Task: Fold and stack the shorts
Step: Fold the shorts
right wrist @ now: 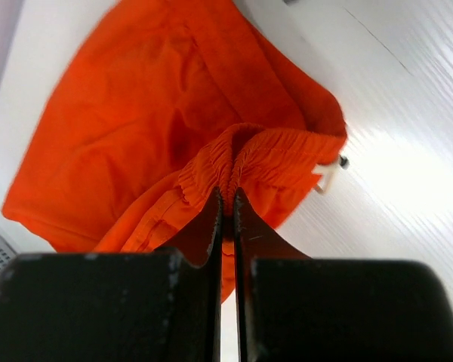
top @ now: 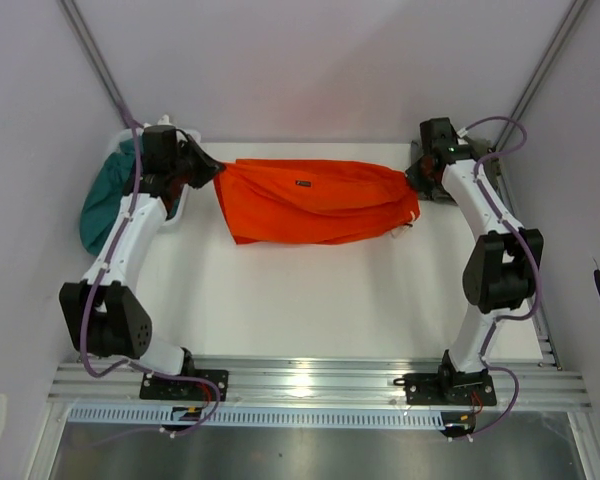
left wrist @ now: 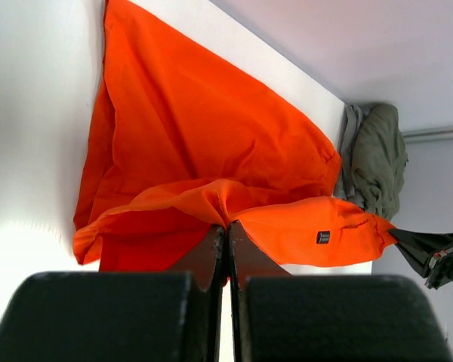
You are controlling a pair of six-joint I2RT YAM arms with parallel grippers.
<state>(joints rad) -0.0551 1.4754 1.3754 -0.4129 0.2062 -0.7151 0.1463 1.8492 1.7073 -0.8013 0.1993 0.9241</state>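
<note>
Left end effector (left wrist: 226,226): pressed together, pinching the leg end of the orange shorts (top: 310,200). Right end effector (right wrist: 226,197): likewise pinched, on the gathered waistband, with the drawstring (right wrist: 328,173) dangling beside it. Shorts stretched between the two, low over the bench (top: 310,310).

Progress, as judged: early. Fold unfinished, orange shorts not yet stacked.

Teal garment (top: 105,205) heaped just outboard of the left end effector. Olive garment (left wrist: 381,158) behind the right. The teal one is unfolded, the olive one folded in a pile; both crowd the ends. Bench nearside unobstructed.
</note>
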